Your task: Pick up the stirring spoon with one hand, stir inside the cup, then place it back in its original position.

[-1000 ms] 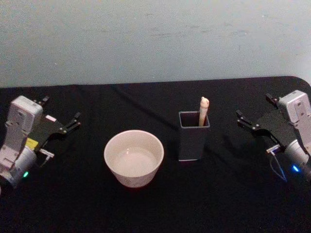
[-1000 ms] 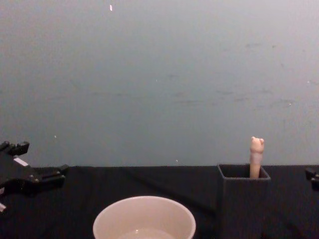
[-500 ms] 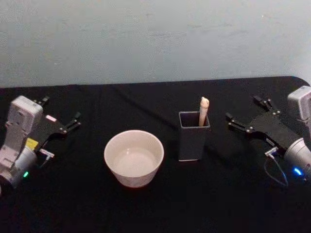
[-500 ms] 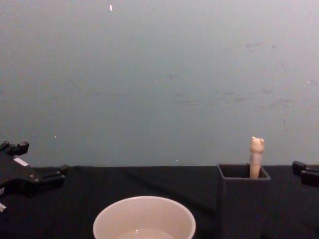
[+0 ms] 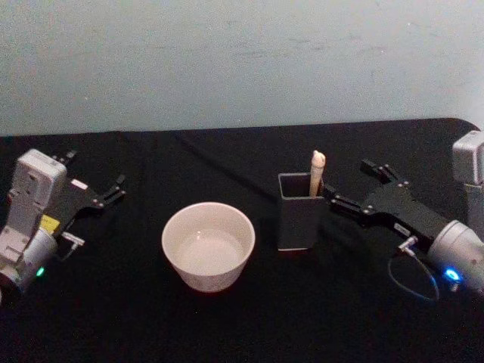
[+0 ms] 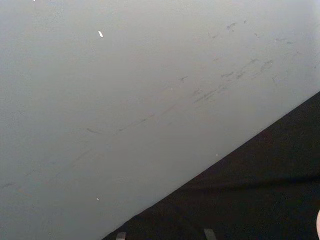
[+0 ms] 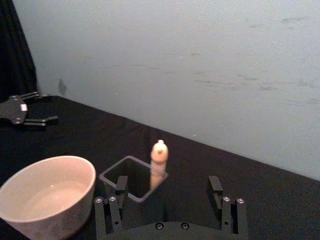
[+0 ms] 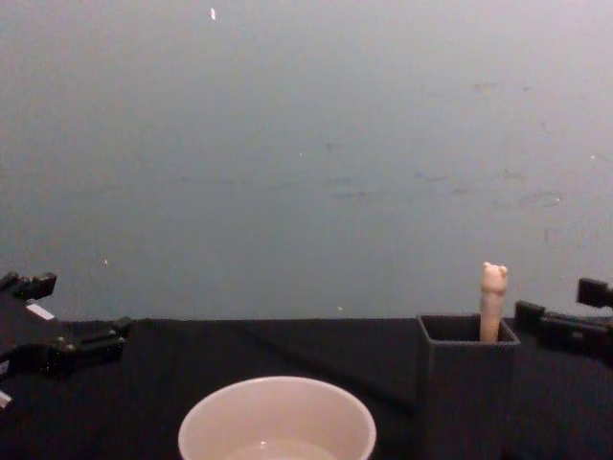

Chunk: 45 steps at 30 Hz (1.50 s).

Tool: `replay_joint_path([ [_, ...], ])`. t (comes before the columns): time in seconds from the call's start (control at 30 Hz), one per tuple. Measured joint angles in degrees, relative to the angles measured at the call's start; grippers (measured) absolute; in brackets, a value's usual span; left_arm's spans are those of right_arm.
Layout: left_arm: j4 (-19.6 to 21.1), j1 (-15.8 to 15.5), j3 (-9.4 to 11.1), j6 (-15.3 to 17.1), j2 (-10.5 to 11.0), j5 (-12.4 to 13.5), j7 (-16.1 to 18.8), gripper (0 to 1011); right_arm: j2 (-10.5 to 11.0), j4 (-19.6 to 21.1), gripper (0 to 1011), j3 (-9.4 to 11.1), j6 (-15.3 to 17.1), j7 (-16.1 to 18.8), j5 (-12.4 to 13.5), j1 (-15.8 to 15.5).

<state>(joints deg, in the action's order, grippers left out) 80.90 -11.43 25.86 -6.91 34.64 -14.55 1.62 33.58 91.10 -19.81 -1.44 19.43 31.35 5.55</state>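
The cup (image 5: 206,278) was cream-white, the holder (image 5: 299,227) dark grey. The stirring spoon (image 5: 316,172) showed a beige handle, the desk (image 5: 340,318) plain black.

The stirring spoon's (image 5: 317,168) bowl and neck were hidden inside the dark holder (image 5: 299,223); in the chest view the lower edge cut off the cup's (image 8: 278,422) base and the holder's foot; there too the right claw (image 8: 548,301) ran off the right edge, the left claw (image 8: 90,304) off the left.
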Motion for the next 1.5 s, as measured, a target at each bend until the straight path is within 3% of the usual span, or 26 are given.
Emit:
replay_joint_path([
  [0.27, 0.0, 0.0, 0.0, 0.0, 0.0, 0.0, 0.0, 1001, -3.6, -3.6, 1002, -1.3, 1.8, 1.2, -1.1, 3.4],
  [0.8, 0.0, 0.0, 0.0, 0.0, 0.0, 0.0, 0.0, 1001, -9.1, -10.1, 1002, -2.0, 1.0, 2.6, -5.0, 8.7],
  [1.37, 0.0, 0.0, 0.0, 0.0, 0.0, 0.0, 0.0, 1001, -9.7, -10.5, 1002, -1.6, 1.0, 3.1, -5.8, 9.2],
  [1.5, 0.0, 0.0, 0.0, 0.0, 0.0, 0.0, 0.0, 1001, -9.7, -10.5, 942, -1.6, 1.0, 3.1, -5.8, 9.2],
])
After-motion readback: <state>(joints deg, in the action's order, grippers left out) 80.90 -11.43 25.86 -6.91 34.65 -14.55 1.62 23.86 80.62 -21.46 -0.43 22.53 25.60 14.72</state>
